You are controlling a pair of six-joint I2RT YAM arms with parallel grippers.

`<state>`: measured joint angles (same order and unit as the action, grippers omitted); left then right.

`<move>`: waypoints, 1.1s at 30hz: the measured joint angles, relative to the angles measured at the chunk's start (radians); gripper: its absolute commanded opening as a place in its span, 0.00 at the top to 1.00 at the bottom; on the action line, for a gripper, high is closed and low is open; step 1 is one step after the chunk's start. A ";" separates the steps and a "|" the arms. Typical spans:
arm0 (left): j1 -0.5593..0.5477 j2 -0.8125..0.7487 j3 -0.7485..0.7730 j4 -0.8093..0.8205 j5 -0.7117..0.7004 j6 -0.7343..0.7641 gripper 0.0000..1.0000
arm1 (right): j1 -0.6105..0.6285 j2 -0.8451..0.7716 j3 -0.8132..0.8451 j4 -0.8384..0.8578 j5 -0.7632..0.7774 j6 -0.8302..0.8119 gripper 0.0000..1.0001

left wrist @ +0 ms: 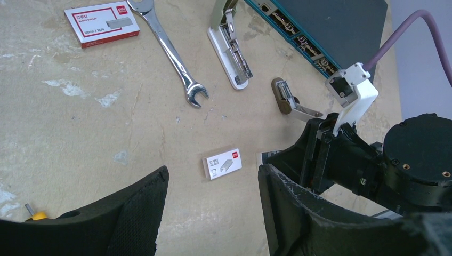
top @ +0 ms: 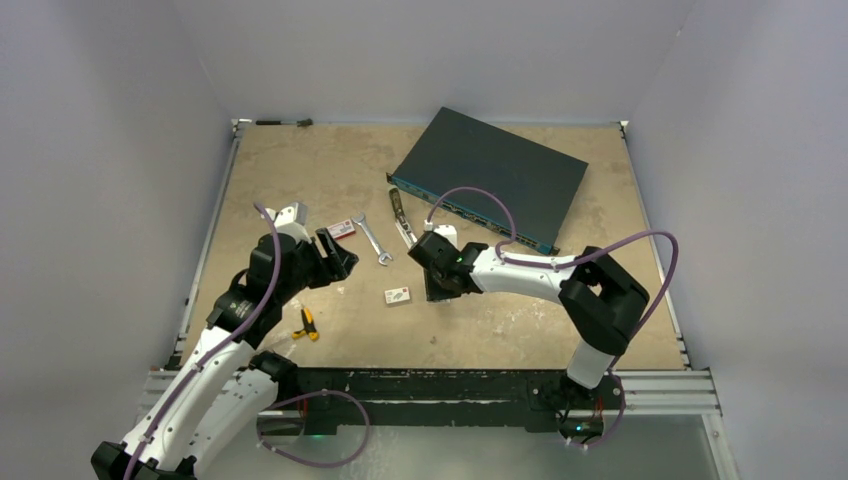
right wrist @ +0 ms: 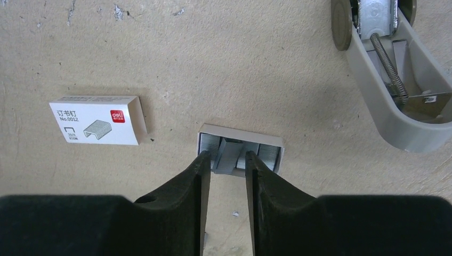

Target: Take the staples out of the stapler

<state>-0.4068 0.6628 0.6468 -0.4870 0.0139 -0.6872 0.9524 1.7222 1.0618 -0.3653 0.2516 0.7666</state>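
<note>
Bare table (right wrist: pixel 266 69) between white box (right wrist: pixel 98 120), grey piece (right wrist: pixel 397 109); staples (right wrist: pixel 230 154) between right fingers (right wrist: pixel 186 197).

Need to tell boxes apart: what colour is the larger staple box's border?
Red, around a white box; the left wrist view shows it best.

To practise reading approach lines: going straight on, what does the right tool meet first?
Probably the staples in the small open tray, at the tips of the right tool; contact unclear.

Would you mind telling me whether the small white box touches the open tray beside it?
No, bare table separates the small white box from the open tray in the right wrist view.
</note>
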 measured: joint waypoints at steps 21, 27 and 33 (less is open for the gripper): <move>0.000 0.003 -0.003 0.002 0.003 0.000 0.39 | 0.000 0.000 0.023 0.005 -0.010 0.001 0.57; 0.000 0.003 -0.003 0.003 0.005 0.000 0.39 | 0.000 0.000 0.023 0.002 -0.006 0.001 0.55; 0.000 0.003 -0.003 0.004 0.005 0.000 0.39 | 0.000 0.000 0.023 -0.004 -0.002 0.003 0.68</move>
<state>-0.4068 0.6655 0.6434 -0.4828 0.0193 -0.6868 0.9524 1.7222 1.0847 -0.3695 0.2501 0.7696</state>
